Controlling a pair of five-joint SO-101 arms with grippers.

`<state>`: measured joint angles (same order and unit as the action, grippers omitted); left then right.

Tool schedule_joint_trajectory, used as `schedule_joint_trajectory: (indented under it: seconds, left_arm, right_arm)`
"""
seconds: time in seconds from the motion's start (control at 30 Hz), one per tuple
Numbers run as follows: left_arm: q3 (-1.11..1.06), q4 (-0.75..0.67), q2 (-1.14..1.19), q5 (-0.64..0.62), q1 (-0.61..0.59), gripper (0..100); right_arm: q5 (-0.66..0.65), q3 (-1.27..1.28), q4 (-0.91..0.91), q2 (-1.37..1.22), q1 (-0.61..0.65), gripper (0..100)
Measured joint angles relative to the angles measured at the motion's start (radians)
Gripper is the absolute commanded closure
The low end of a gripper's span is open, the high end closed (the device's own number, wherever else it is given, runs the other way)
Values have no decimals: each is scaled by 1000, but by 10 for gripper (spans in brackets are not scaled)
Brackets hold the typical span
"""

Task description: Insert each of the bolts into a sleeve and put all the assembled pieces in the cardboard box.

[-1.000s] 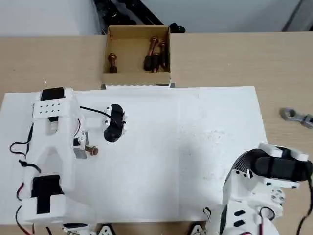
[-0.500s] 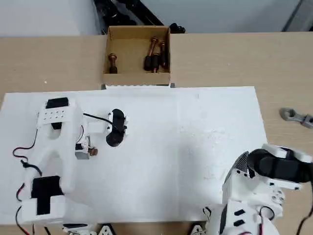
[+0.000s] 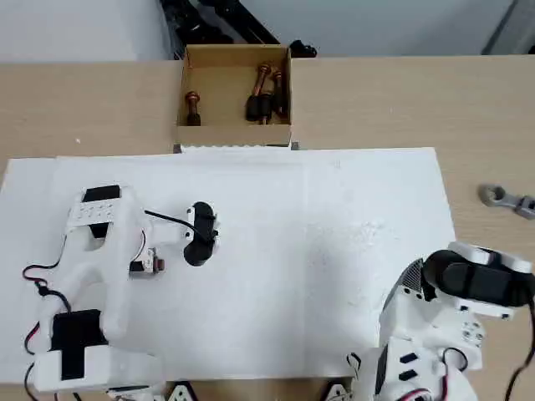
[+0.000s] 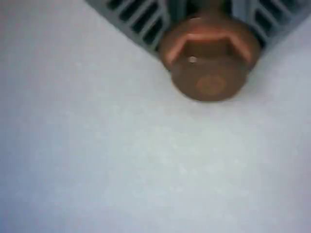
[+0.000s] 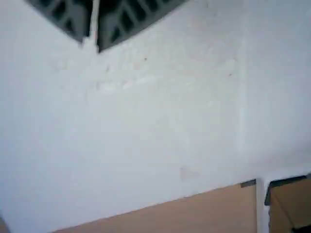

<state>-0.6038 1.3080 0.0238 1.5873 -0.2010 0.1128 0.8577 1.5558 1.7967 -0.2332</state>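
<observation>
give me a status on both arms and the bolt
Left gripper shut on bolt, over white sheet. Right gripper shut, empty. Four pieces in cardboard box. Nothing blocking the way.

White sheet (image 3: 334, 251) right under the left claw (image 3: 147, 266), tan wooden table (image 3: 376, 100) stretching beyond it, pale grey backdrop (image 3: 376, 25) past the far edge.

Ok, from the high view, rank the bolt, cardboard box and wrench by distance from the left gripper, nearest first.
1. bolt: held in the left gripper.
2. cardboard box: ahead, at the back.
3. wrench: far off to the right.
</observation>
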Motion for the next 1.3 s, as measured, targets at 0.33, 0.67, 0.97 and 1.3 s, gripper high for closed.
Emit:
schedule_joint_trajectory:
  seconds: [0.33,0.67,0.97,1.3]
  left_arm:
    - [46,55,0,0,-2,995]
    - [230,71,-279,-310,31,995]
    - [144,-109,-675,-970,64,995]
    - [-140,-158,-1036,-1306,71,995]
  right_arm:
    - [0,0,0,0,0,994]
    - [-41,28,-46,8,0,994]
    - [-143,219,-109,15,0,994]
    - [-143,512,-446,12,166,994]
